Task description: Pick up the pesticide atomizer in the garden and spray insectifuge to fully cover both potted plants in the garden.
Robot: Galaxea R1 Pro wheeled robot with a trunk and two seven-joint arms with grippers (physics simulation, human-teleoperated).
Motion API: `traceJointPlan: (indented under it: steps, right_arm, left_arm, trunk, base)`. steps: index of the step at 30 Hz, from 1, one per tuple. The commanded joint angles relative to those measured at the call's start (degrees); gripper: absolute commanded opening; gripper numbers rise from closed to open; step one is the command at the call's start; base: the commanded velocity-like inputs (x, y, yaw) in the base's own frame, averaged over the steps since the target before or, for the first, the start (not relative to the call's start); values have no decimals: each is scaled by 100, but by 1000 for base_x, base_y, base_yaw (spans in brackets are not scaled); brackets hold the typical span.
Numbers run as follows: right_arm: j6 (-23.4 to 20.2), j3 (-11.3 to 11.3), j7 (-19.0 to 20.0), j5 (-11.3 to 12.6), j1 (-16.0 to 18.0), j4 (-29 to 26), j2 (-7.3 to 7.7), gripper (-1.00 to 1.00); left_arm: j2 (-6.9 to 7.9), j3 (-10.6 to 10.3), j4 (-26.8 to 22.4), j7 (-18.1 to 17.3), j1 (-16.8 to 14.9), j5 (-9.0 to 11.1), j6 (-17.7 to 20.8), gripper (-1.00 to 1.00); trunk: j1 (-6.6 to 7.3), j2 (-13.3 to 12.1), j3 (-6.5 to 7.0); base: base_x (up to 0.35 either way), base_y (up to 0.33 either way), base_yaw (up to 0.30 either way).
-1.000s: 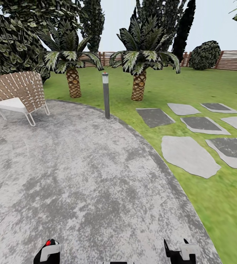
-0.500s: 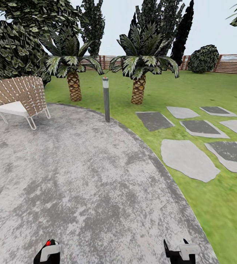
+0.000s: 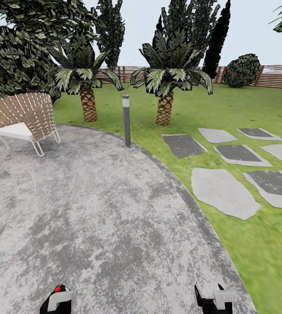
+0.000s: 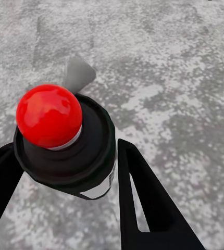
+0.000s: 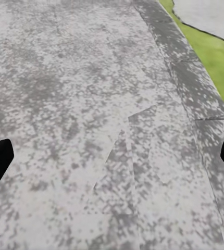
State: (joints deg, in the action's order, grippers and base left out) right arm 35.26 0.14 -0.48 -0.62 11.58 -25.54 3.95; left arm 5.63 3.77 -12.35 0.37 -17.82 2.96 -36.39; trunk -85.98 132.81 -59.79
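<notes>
Left gripper (image 4: 65, 172): fingers closed against a black canister with a red top (image 4: 65, 140). Right gripper (image 5: 112, 161): fingers spread wide apart, nothing between them

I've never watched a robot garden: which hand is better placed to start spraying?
Left. The left hand grips the red-topped atomizer between its fingers, while the right hand is open, with patio paving beneath it.

Wicker chair (image 3: 21, 117) and lamp post (image 3: 126, 120) at mottled patio (image 3: 93, 218) edge
</notes>
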Motion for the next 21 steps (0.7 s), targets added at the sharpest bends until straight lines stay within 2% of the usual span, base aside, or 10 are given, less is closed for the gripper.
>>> traceJointPlan:
  steps: [1, 7, 13, 21]
  right_arm:
    - [16, 2, -5, -7, 2, 4, 1, 100]
    - [16, 3, -5, -3, 2, 5, 1, 100]
    - [16, 3, -5, -7, 2, 5, -1, 100]
    - [16, 3, -14, -5, 2, 5, -8, 100]
  left_arm:
    - [0, 0, 4, -6, -3, 29, -17, -100]
    - [0, -2, 4, -5, -3, 29, -17, -100]
    - [-7, -10, 8, -34, -1, 29, -52, -100]
    - [-8, -13, 4, -89, 38, 35, -69, -100]
  trunk:
    - [24, -40, 14]
    - [155, -280, 122]
    - [155, -280, 122]
    - [155, -280, 122]
  base:
    - [0, 0, 0]
    - [0, 0, 0]
    - [0, 0, 23]
    - [0, 0, 249]
